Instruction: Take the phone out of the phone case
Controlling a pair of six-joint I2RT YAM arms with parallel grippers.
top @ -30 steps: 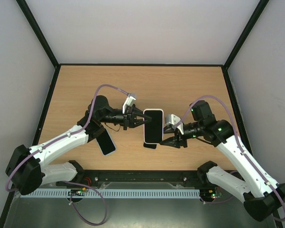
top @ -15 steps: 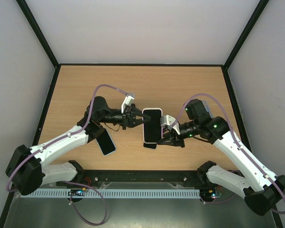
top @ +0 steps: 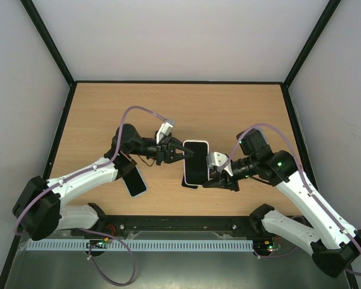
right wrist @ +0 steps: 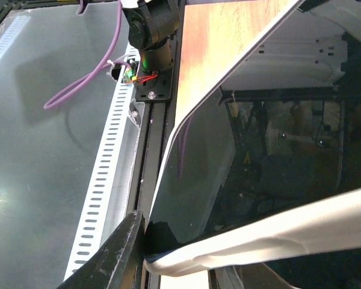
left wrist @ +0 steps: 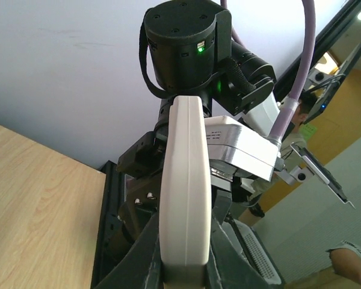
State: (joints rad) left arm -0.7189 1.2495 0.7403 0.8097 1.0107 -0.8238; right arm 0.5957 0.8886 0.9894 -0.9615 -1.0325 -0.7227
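The phone case point(top: 196, 161) is white and hangs above the middle of the table, screen side up. My left gripper point(top: 183, 153) is shut on its left long edge. In the left wrist view that pale edge point(left wrist: 183, 180) stands upright between the dark fingers point(left wrist: 138, 259). The phone's black screen point(right wrist: 192, 174) faces up and shows in the right wrist view, with the case's white rim point(right wrist: 277, 232) running across below it. My right gripper point(top: 212, 174) is shut on the case's near right corner, its left finger point(right wrist: 117, 256) pressed against that corner.
A second dark, light-edged phone-like slab point(top: 134, 180) lies on the wooden table point(top: 96, 114) under my left forearm. Black frame rails point(top: 180, 224) run along the near edge. White walls enclose the back and both sides.
My right gripper has come in from the right and narrowed its jaws onto the case's near right corner. The case has shifted slightly to the right. The left grip is unchanged.
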